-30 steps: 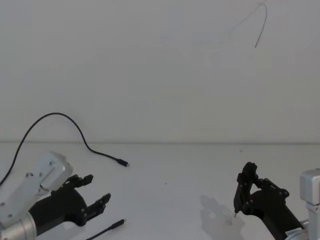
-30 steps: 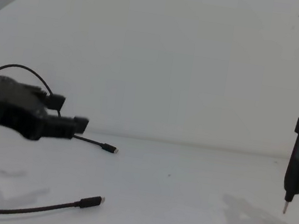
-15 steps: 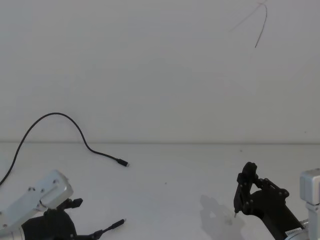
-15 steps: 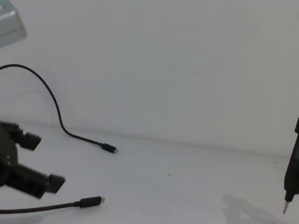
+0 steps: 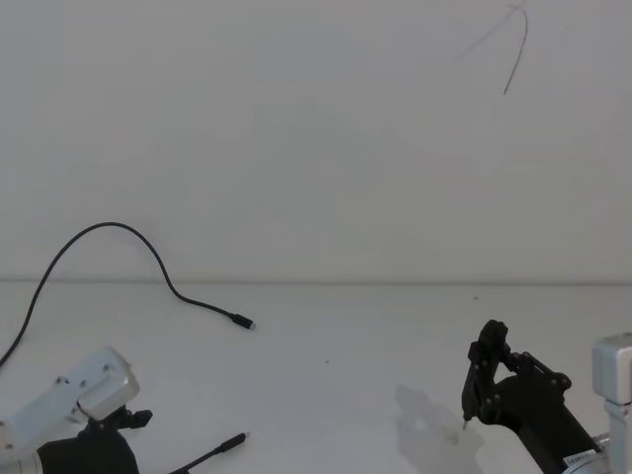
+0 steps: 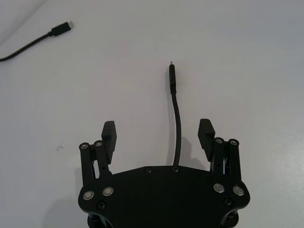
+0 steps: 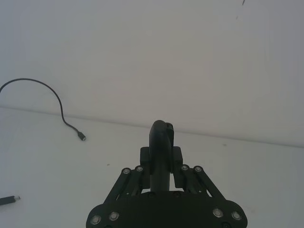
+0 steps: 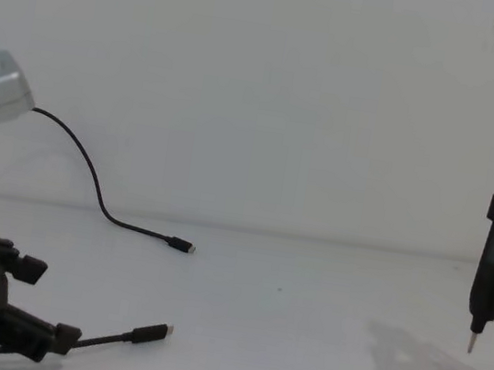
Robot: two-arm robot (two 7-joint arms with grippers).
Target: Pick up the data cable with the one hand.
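The data cable point(image 6: 177, 128) lies on the white table, its elongated plug point(image 6: 172, 79) with a short silver tip pointing away from my left gripper point(image 6: 157, 134). That gripper is open and low over the table, one finger on each side of the cable, which runs closer to one finger point(image 6: 206, 134). In the chest view the left gripper point(image 8: 43, 303) sits at the lower left with the plug point(image 8: 151, 332) just beyond it. My right gripper point(image 7: 161, 164) hangs at the right, shut on a black pen-shaped tool point(image 8: 493, 268).
A thinner black cable point(image 5: 109, 229) arcs from the left edge across the back of the table and ends in a small plug point(image 5: 242, 322). The white table meets a white wall point(image 5: 316, 148). A thin wire point(image 5: 517, 59) hangs high at the right.
My left gripper has dropped from above the table and pulled back toward me, and now straddles the near cable just over the surface. The right arm and both cables have not moved.
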